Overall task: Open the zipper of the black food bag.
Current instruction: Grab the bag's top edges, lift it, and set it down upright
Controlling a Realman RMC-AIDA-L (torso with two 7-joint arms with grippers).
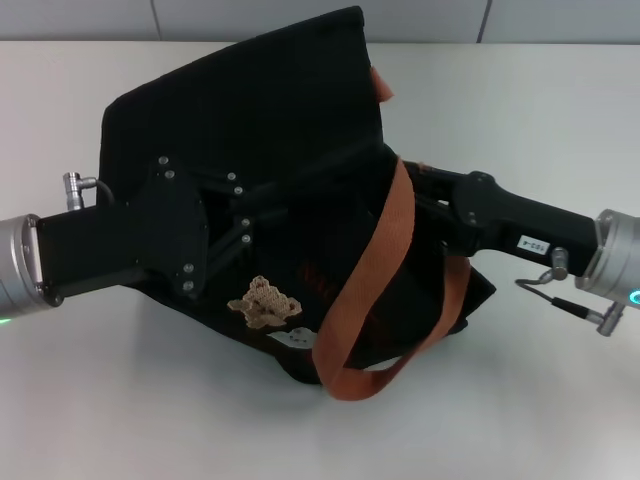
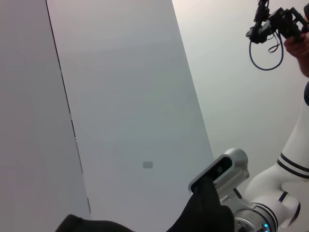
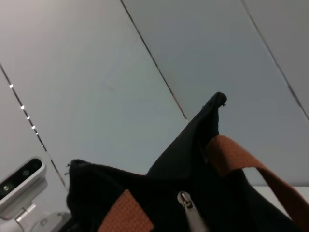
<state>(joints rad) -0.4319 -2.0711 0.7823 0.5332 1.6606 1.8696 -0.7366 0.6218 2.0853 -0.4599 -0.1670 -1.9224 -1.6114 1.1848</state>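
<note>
Head view shows the left hand (image 1: pixel 262 215) pressed against the side of the black food bag (image 1: pixel 260 130), its dark fingers lost against the black fabric, so I cannot tell how far they are spread or whether they pinch anything. Opposite it, the right hand (image 1: pixel 405 190) reaches in from the other side, its tip tucked into the folds near the top edge under an orange-brown handle (image 1: pixel 385 270); whether it is open or closed cannot be told either.

The bag sits slumped between the two arms in the middle of the desk (image 1: pixel 120 400), one large panel standing up at the back. The long handle loops down across the front and onto the desk, crossing the right arm. A tan bear patch (image 1: pixel 264 302) and a pale one just beside it show on the lower front.

From the right wrist view the zipper (image 3: pixel 188 208) is close by, its silver pull tab lying against the black fabric between two stretches of handle.

The desk is plain white. Behind it stands a pale wall (image 1: pixel 300 18) divided by thin seams.
</note>
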